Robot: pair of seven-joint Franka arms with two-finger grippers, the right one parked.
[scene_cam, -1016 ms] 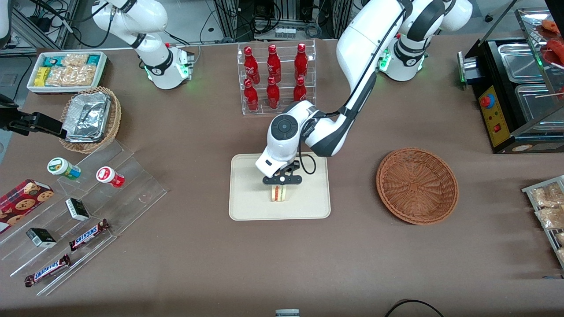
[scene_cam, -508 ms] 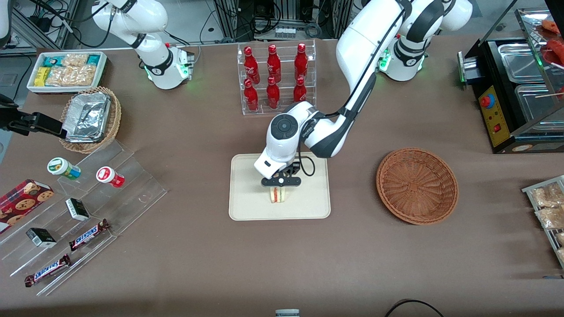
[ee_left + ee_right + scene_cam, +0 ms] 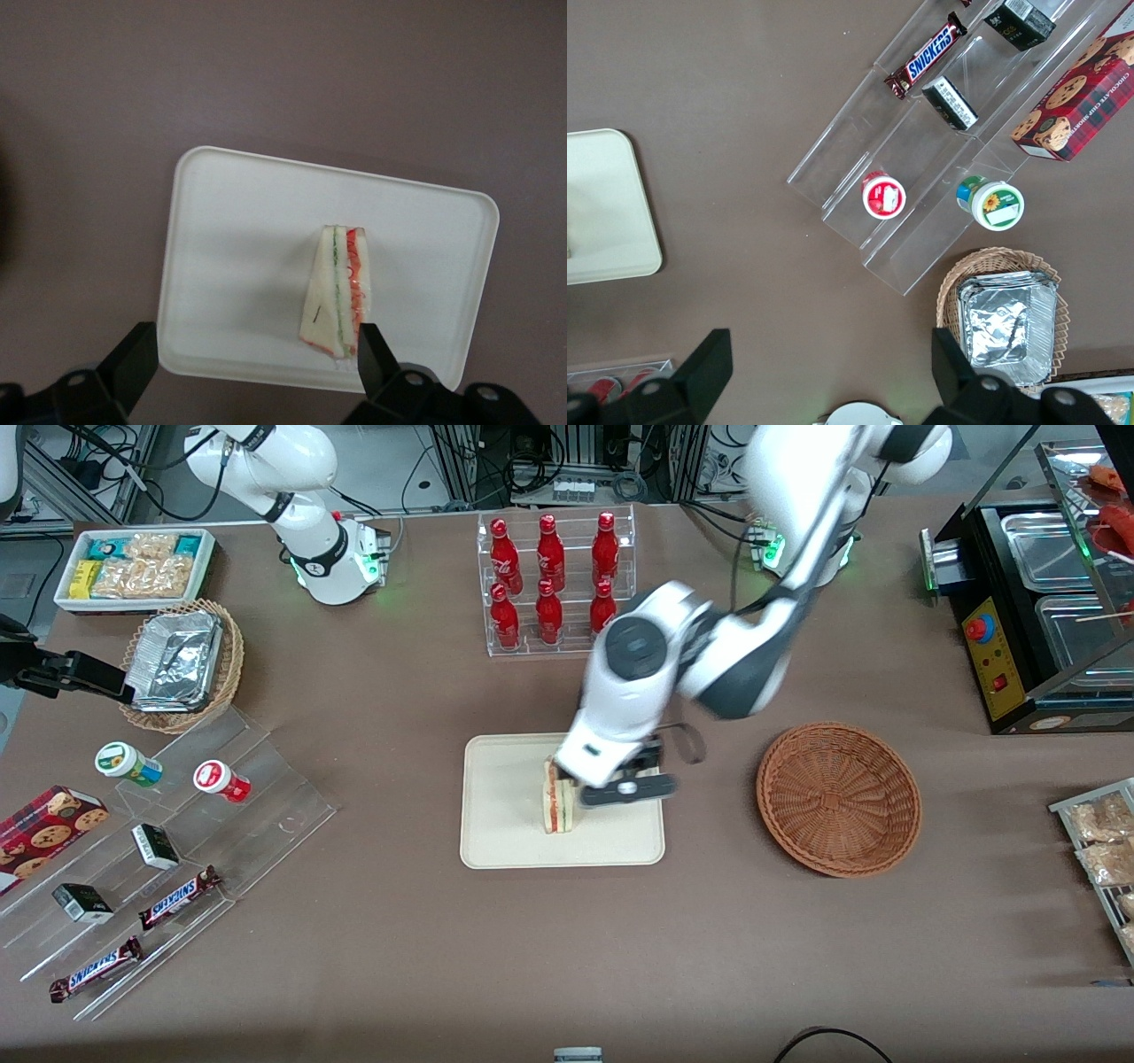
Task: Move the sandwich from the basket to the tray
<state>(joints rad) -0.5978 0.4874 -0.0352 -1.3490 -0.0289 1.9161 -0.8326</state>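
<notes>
End effector (image 3: 252, 376) — we are seeing it hovering above the tray (image 3: 505, 841) with fingers spread, gripping nothing | sandwich (image 3: 558, 808) is standing on the tray | basket (image 3: 838, 798) is sitting nearby on the bench (image 3: 797, 957)

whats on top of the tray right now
Only the sandwich stands on the tray, on edge with its filling showing. The open tool hangs above it, holding nothing. In the front view the arm covers one corner of the tray.
</notes>
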